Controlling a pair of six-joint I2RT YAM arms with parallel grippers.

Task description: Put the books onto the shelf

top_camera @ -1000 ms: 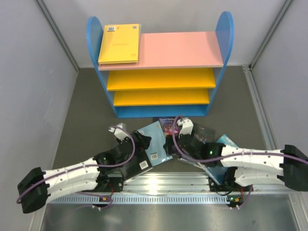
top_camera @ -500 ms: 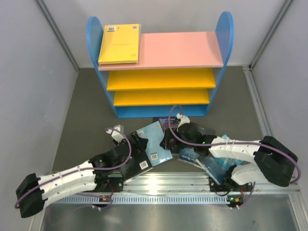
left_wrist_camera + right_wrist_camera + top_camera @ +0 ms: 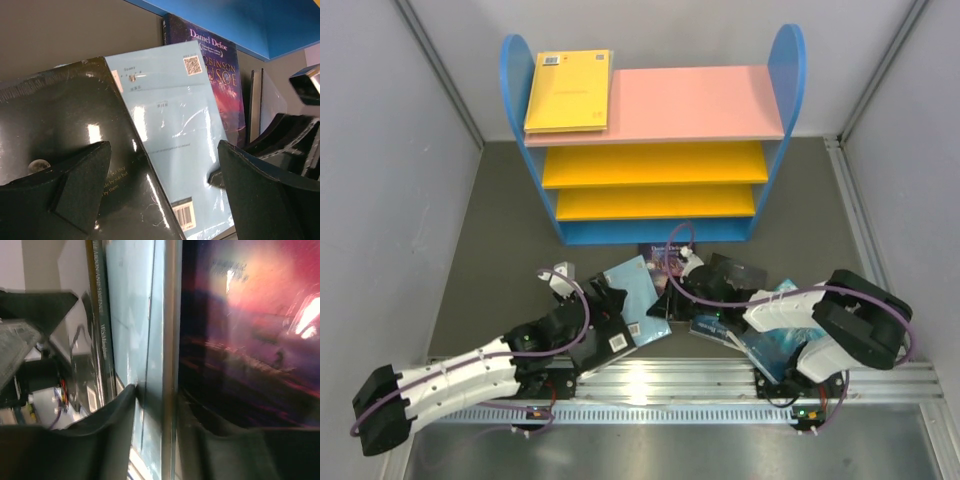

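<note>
My right gripper (image 3: 155, 405) is clamped on the edge of the light blue book (image 3: 127, 315), which lies at six o'clock of the shelf (image 3: 515, 90). My left gripper (image 3: 165, 167) hangs spread wide at its eight o'clock. Lifting now could drag the purple book (image 3: 240, 340) along, or knock my arms together.

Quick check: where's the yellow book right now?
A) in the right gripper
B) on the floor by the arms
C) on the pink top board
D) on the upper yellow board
C: the yellow book lies flat at the left end of the shelf's pink top board.
</note>
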